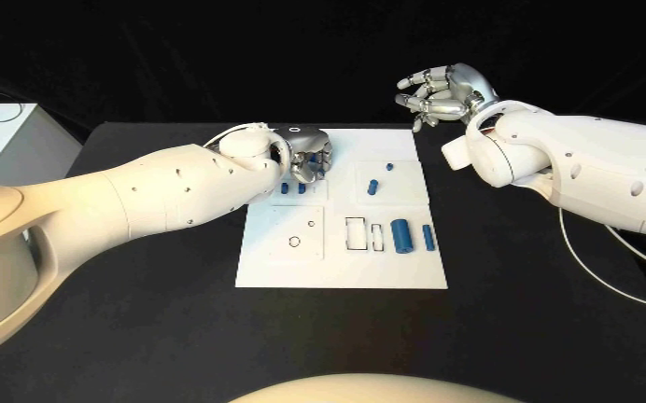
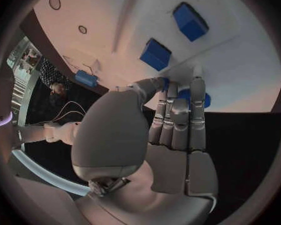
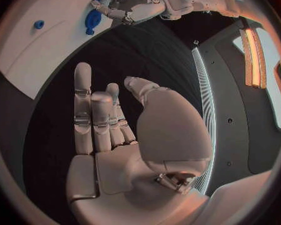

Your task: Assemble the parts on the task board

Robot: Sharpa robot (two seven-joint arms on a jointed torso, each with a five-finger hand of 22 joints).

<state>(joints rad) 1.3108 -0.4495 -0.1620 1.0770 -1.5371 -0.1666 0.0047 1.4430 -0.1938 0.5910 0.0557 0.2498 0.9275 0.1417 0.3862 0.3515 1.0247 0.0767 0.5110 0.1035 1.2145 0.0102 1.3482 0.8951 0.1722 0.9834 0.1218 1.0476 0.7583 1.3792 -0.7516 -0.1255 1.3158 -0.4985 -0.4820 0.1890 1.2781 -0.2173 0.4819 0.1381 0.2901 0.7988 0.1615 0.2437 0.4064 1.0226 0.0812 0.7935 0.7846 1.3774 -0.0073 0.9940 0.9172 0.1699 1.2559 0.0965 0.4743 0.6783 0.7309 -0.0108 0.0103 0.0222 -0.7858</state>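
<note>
The small blue cylindrical part (image 2: 192, 96) sits right at your left hand's (image 1: 304, 152) fingers (image 2: 178, 110), which are curled down onto the far-left corner of the white rectangular task board (image 1: 337, 268); whether they actually grip it, you cannot tell. Two blue block-shaped parts (image 2: 155, 54) lie just beyond those fingertips. Your right hand (image 1: 442, 92) hovers off the board's far right, fingers loosely spread, holding nothing, over the black bench (image 1: 512, 328). The left hand is plainly the nearer one.
</note>
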